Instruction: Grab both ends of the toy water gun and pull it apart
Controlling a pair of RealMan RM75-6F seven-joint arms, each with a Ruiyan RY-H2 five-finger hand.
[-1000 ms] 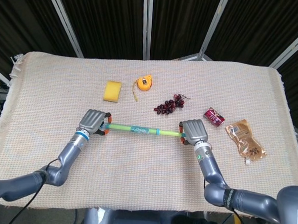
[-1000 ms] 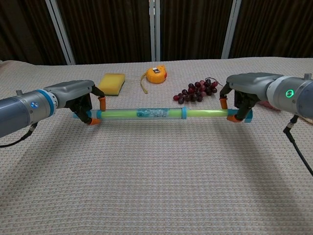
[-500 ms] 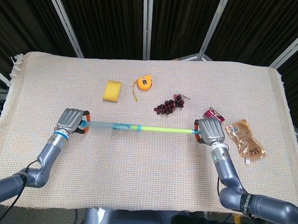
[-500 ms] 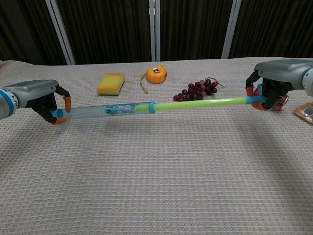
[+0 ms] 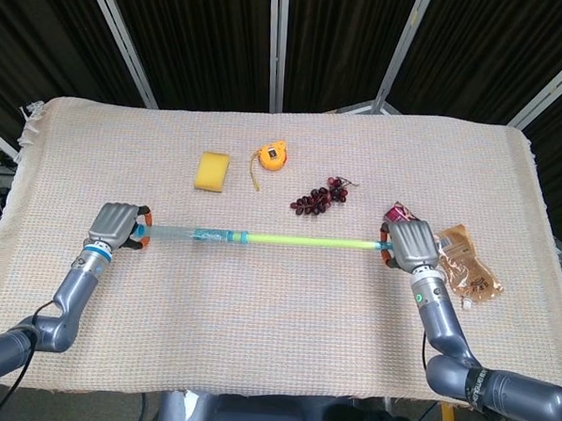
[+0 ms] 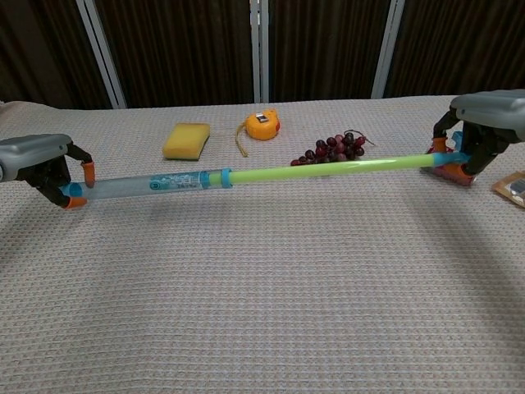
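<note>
From the head view, the toy water gun [image 5: 261,237] is stretched right across the middle of the woven table cover [image 5: 275,333], clear barrel on the left and the thin green plunger rod pulled way out to the right. The left hand [image 5: 116,227] has its fingers curled around the clear barrel end, and the right hand [image 5: 409,246] is wrapped around the far tip of the green rod. Behind the gun, further from the robot, sit a yellow sponge [image 5: 211,170], an orange tape measure [image 5: 272,157] and a bunch of dark grapes [image 5: 320,197]. A red can [image 5: 401,213] is just behind the right hand, and a tan drink pouch [image 5: 465,264] lies just to its right. Chest view, same deal: the water gun [image 6: 246,175] hangs a bit above the cloth, tilted so the right end is higher. The left hand [image 6: 41,162] grips the blue-capped barrel end with orange fingertips [image 6: 88,173] around it, and the right hand [image 6: 484,123] pinches the rod's blue tip. Sponge [image 6: 186,140], tape measure [image 6: 262,125] and grapes [image 6: 335,149] sit in a row beyond the rod.
</note>
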